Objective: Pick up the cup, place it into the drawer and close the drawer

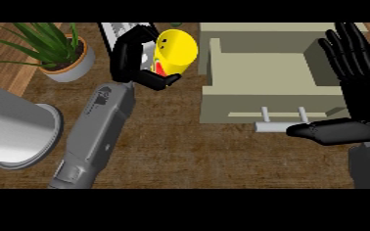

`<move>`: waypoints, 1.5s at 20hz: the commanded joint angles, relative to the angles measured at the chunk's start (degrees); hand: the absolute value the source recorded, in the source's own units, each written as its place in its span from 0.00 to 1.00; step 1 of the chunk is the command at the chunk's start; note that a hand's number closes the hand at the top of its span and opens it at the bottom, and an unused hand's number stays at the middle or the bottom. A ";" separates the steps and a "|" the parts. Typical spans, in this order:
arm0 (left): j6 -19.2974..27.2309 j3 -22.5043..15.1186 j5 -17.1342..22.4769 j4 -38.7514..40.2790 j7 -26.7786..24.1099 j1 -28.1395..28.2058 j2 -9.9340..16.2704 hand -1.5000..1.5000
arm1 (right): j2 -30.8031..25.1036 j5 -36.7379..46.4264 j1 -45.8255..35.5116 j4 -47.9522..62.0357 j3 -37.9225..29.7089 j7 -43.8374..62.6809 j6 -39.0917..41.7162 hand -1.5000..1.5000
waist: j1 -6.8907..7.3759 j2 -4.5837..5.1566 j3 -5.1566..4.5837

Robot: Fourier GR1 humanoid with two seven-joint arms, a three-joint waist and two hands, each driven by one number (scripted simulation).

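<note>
Cup (pixel 175 50), yellow, is held by the left hand (pixel 135 58), fingers curled round it, toward the counter's (pixel 180 147) far edge, just left of the open drawer (pixel 267 73). It could clip the drawer's near wall. The right hand (pixel 347 85) rests open by the handle (pixel 278 126).

Yellow cup (pixel 177 49) with red patch, beige drawer (pixel 267 85), black hands, brown wood-grain counter (pixel 188 151)

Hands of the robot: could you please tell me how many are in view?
2. The left hand is at upper left, fingers curled round the yellow cup. The right hand is open at the right edge, over the open drawer.
</note>
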 commanded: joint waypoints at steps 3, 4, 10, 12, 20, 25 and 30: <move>9.12 -3.90 -0.35 -5.10 14.43 -10.64 -1.59 1.00 | -1.60 -0.65 -2.92 4.55 -1.85 -1.13 1.04 0.00 | -0.35 0.19 -0.01; 10.03 -4.11 0.37 -0.17 11.93 -13.64 -1.60 1.00 | 0.49 0.90 0.24 -0.73 0.39 -0.95 -0.37 0.00 | -1.56 0.38 -0.04; 19.27 -7.56 3.09 6.65 22.08 -25.62 -1.63 1.00 | 0.66 -0.42 0.47 -1.33 0.37 -0.16 0.25 0.00 | -2.90 0.65 -0.01; 19.25 -8.84 3.31 11.18 23.03 -27.20 -1.63 1.00 | 0.15 0.34 0.18 -1.26 0.87 -0.30 0.69 0.00 | -2.96 0.76 -0.01; 22.34 -16.59 8.18 24.18 23.66 -30.98 -1.64 1.00 | 0.80 -0.50 -1.74 -0.69 1.44 -1.38 1.19 0.00 | -5.56 1.39 0.03; 17.18 -21.71 8.14 28.81 26.90 -32.26 -1.64 1.00 | 0.95 -1.67 -3.05 1.48 1.67 -2.51 2.49 0.00 | -8.45 2.28 0.12; 17.06 -26.23 10.15 28.85 26.87 -29.62 -1.64 1.00 | 1.76 -0.59 -5.42 1.77 4.27 -1.89 2.60 0.00 | -11.19 2.83 0.10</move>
